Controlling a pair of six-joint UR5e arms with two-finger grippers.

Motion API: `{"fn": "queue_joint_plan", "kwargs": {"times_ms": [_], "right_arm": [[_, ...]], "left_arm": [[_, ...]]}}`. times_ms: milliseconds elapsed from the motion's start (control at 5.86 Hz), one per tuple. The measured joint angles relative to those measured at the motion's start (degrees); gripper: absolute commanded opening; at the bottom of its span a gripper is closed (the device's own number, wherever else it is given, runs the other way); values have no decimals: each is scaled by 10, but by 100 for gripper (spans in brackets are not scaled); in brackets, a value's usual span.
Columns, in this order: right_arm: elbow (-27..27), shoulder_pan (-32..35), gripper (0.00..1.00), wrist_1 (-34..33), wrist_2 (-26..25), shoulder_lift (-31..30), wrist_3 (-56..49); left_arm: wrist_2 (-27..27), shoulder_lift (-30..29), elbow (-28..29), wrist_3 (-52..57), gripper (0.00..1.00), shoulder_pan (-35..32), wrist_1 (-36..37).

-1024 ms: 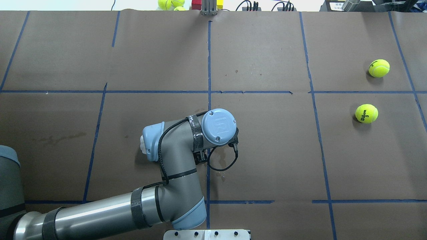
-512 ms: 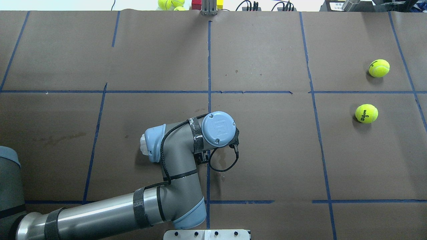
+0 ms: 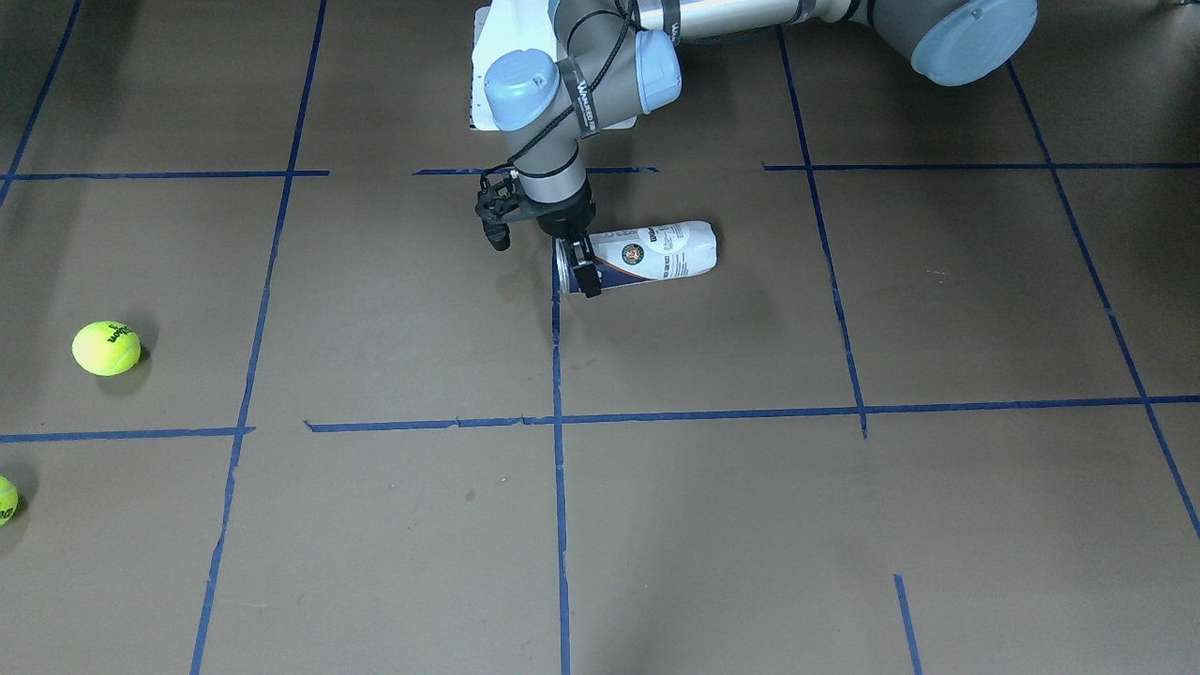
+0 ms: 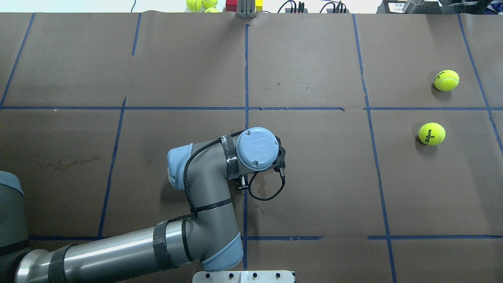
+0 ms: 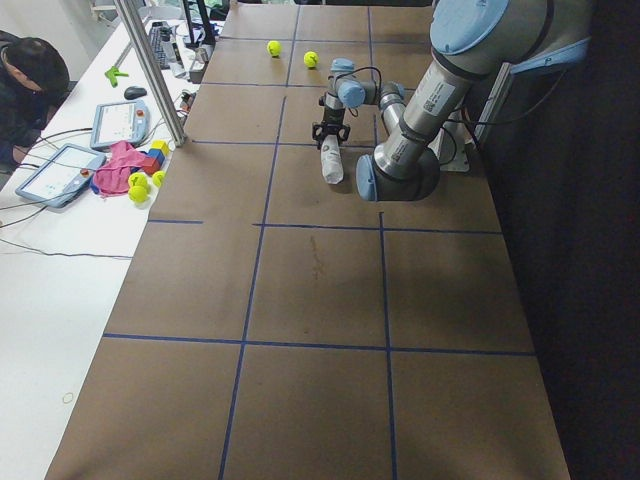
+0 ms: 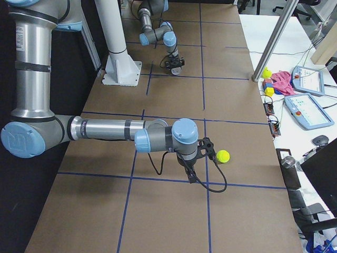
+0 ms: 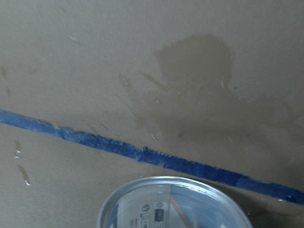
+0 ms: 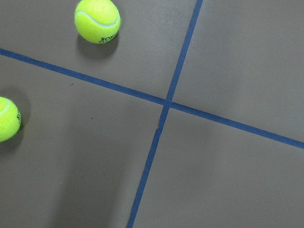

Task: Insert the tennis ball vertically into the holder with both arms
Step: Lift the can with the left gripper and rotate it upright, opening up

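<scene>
The holder (image 3: 656, 251), a clear can with a white-and-navy label, lies on its side near the table's middle, its open end toward the blue centre line. My left gripper (image 3: 577, 272) points down and is closed across the can close to that open end, one finger (image 3: 586, 277) against its near side. The left wrist view shows the can's silver rim (image 7: 171, 179). In the overhead view the wrist (image 4: 259, 148) hides the can. Two tennis balls (image 4: 432, 133) (image 4: 447, 80) lie at the right. My right gripper (image 6: 192, 176) hangs near one ball (image 6: 223, 156); I cannot tell whether it is open or shut.
Blue tape lines grid the brown table cover (image 4: 314, 177). The white pedestal (image 6: 118, 74) stands at the robot's edge. More balls and coloured blocks (image 4: 202, 4) lie past the far edge. A person (image 5: 30, 80) sits at a side bench with tablets.
My left wrist has hardly moved. The two tennis balls have not moved.
</scene>
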Motion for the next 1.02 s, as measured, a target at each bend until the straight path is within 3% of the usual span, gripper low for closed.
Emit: {"fn": "queue_joint_plan", "kwargs": {"times_ms": [341,512,1024], "right_arm": [[-1,0,100,0,0,0,0],[-3,0,100,0,0,1,0],[-5,0,100,0,0,2,0]], "left_arm": [[-2,3,-92,-5,78,-8,-17],[-3,11,-120,-15,79,-17,-71],[-6,46,-134,-118,79,-37,-332]]}}
